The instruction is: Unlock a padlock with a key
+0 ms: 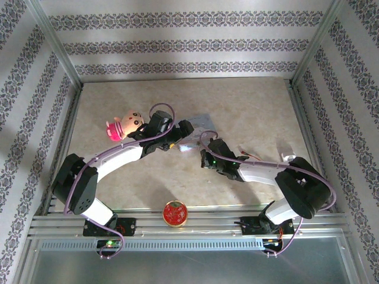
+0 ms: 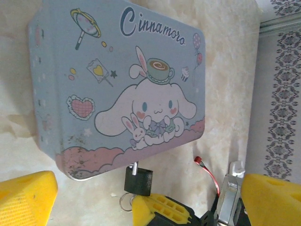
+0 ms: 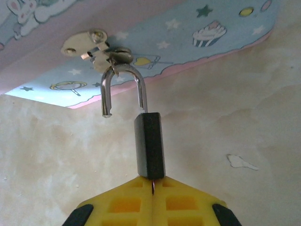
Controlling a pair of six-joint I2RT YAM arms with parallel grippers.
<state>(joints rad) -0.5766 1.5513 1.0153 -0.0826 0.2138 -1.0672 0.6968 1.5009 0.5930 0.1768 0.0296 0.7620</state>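
Pinching at the padlock's keyhole end, shackle already sprung
Item: padlock (image 3: 150, 146), black body, directly ahead of right gripper (image 3: 153, 189); pads closed tight beneath it, apparently on the key, itself hidden between them. Shackle (image 3: 123, 77) has one leg free yet hangs hooked through the hasp (image 3: 87, 42) of the tin (image 2: 117, 84). Left gripper (image 1: 179, 135) spread wide, empty, tin ahead, probably giving the lock room

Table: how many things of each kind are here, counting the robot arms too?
Tin: 1
Padlock: 1
Key ring: 1
Doll: 1
Red disc: 1
Arms: 2, left and right
Total: 7
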